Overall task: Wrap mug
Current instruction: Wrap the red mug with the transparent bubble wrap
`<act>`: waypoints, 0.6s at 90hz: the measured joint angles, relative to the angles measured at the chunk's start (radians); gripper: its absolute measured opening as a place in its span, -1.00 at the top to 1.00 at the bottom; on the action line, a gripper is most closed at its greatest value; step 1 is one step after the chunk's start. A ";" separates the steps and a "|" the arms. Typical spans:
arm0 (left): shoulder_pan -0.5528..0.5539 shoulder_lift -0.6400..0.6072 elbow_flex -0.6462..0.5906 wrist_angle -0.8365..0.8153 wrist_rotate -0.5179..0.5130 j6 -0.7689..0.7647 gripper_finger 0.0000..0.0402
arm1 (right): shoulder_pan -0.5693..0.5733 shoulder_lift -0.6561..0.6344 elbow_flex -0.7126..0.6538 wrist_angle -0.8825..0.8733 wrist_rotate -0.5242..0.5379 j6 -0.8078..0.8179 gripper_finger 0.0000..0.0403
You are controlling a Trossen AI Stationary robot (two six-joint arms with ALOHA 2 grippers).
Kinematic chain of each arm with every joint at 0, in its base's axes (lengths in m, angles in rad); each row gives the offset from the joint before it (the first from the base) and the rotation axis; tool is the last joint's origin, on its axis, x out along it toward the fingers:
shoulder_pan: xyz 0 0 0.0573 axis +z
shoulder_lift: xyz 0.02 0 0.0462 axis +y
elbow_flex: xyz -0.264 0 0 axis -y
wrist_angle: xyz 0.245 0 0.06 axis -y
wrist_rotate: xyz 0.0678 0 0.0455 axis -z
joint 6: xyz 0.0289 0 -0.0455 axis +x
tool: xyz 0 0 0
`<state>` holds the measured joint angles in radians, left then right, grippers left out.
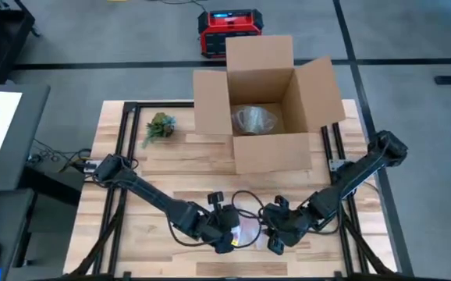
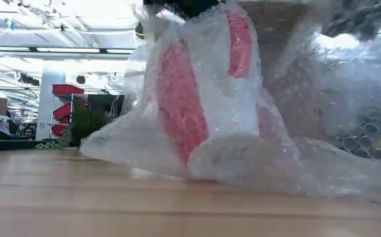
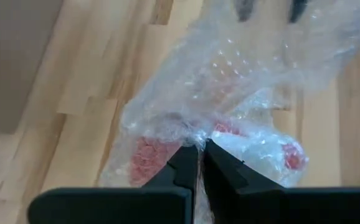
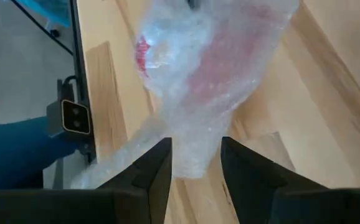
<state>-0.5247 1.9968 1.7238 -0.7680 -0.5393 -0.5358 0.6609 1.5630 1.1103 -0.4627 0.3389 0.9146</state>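
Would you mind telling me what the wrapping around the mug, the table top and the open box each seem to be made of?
The wrapping looks like clear plastic bubble wrap: translucent, dimpled with small air cells, red showing through. The table top appears to be pale wood, jointed planks with visible grain, matte. The open box looks like plain brown corrugated cardboard, though its edges are too small to confirm.

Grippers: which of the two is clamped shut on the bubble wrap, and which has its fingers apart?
The left gripper is pinched shut on the bubble wrap. The right gripper has its fingers apart, the wrap passing between them.
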 joint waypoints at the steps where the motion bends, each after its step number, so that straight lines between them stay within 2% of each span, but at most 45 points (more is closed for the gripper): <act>1: -0.003 0.000 -0.001 0.005 -0.005 0.000 1.00 | 0.000 0.000 0.000 -0.003 0.000 0.000 0.37; 19: -0.084 0.001 -0.008 0.071 -0.160 0.074 1.00 | -0.002 0.000 0.000 -0.020 0.000 0.000 0.37; 34: -0.137 0.001 -0.014 0.115 -0.231 0.090 1.00 | -0.002 0.000 0.000 -0.024 0.001 0.000 0.37; 54: -0.178 0.039 -0.012 0.239 -0.320 0.200 1.00 | -0.008 -0.001 0.000 -0.024 0.002 0.001 0.37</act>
<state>-0.7025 2.0356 1.7119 -0.5290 -0.8593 -0.3361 0.6529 1.5623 1.1103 -0.4862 0.3413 0.9154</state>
